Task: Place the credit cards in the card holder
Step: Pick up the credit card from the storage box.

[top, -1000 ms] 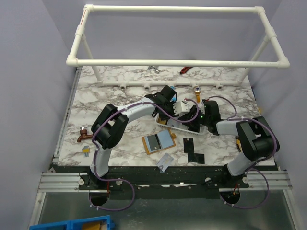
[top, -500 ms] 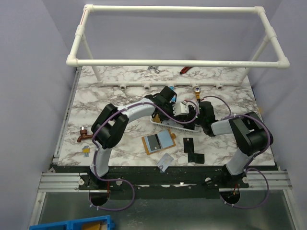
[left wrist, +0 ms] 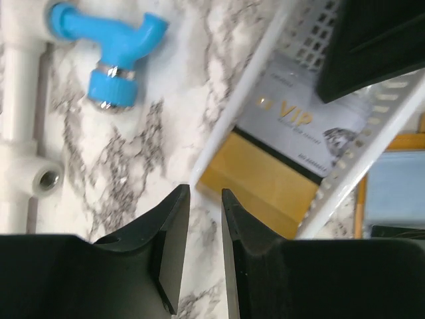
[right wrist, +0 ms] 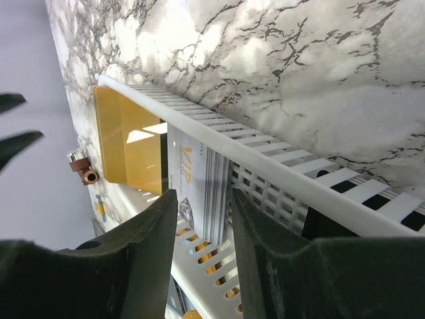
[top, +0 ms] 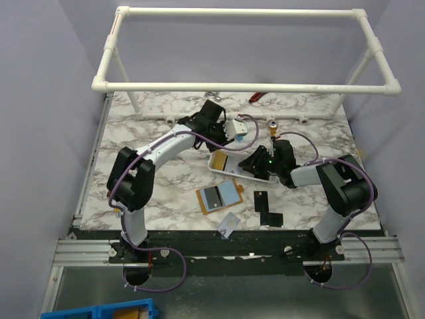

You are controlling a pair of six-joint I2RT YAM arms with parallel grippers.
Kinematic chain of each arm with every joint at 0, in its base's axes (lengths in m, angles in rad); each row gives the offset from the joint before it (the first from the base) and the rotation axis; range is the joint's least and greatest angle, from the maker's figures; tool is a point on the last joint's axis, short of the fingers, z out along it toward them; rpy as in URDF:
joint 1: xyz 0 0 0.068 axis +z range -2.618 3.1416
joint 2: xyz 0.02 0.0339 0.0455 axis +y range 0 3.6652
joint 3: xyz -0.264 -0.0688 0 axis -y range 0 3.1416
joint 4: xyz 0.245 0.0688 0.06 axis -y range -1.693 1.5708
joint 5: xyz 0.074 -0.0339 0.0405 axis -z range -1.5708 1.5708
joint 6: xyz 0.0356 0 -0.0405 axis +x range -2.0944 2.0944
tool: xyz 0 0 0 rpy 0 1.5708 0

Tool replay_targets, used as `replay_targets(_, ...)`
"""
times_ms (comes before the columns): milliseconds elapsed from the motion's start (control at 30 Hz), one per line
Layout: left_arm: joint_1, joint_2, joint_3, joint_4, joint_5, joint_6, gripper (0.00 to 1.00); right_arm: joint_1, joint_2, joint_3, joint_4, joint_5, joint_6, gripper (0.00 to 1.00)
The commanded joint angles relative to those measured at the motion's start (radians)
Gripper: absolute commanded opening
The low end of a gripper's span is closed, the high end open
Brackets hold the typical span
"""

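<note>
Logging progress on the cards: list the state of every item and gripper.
card holder: unfolded, flat on table
basket: holds VIP card and gold card
black cards: loose on table
silvery card: loose on table
left gripper: narrowly open, empty
right gripper: open, straddling VIP card

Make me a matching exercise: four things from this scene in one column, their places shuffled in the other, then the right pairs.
Things
1. gold card
2. card holder
3. blue fitting
4. silvery-white card

Places
A. near the front edge of the table
B. beside the white pipe
C. inside the white basket
D. lying open on the marble, in front of the basket

Pairs: 1-C; 2-D; 3-B; 4-A
</note>
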Motion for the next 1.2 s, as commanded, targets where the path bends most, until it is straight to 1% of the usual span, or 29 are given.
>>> replay_targets(0, 0.077, -0.037, -0.029, -0.006, -0.01, -0.02, 0.28, 0.002, 0.029, 0.026, -0.02, 0.021, -0.013, 0.42)
replay_targets(133, 0.101, -0.041, -0.103, 0.061, -0.098, 0.014, 0.28, 0.001, 0.042, 0.032, -0.005, 0.011, -0.003, 0.42)
replay_targets(233, 0.102, -0.008, -0.123, 0.085, -0.161, 0.038, 0.28, 0.006, 0.048, 0.037, 0.003, 0.007, 0.006, 0.42)
replay_targets(367, 0.092, 0.021, -0.132, 0.09, -0.14, 0.035, 0.28, 0.009, 0.048, 0.037, 0.013, 0.005, 0.015, 0.42)
replay_targets(433, 0.075, 0.027, -0.139, 0.088, -0.155, 0.046, 0.28, 0.011, 0.053, 0.037, 0.033, -0.003, 0.027, 0.42)
replay_targets(633, 0.058, 0.007, -0.173, 0.078, -0.127, 0.078, 0.28, 0.012, 0.09, 0.038, 0.118, -0.047, 0.085, 0.42)
replay_targets(800, 0.04, 0.003, -0.189, 0.077, -0.131, 0.107, 0.28, 0.014, 0.076, 0.05, 0.135, -0.066, 0.103, 0.41)
replay_targets(967, 0.033, -0.005, -0.186, 0.075, -0.127, 0.108, 0.28, 0.018, 0.048, 0.051, 0.141, -0.072, 0.113, 0.39)
replay_targets(1167, 0.032, -0.006, -0.187, 0.076, -0.129, 0.104, 0.28, 0.02, 0.049, 0.045, 0.157, -0.077, 0.116, 0.34)
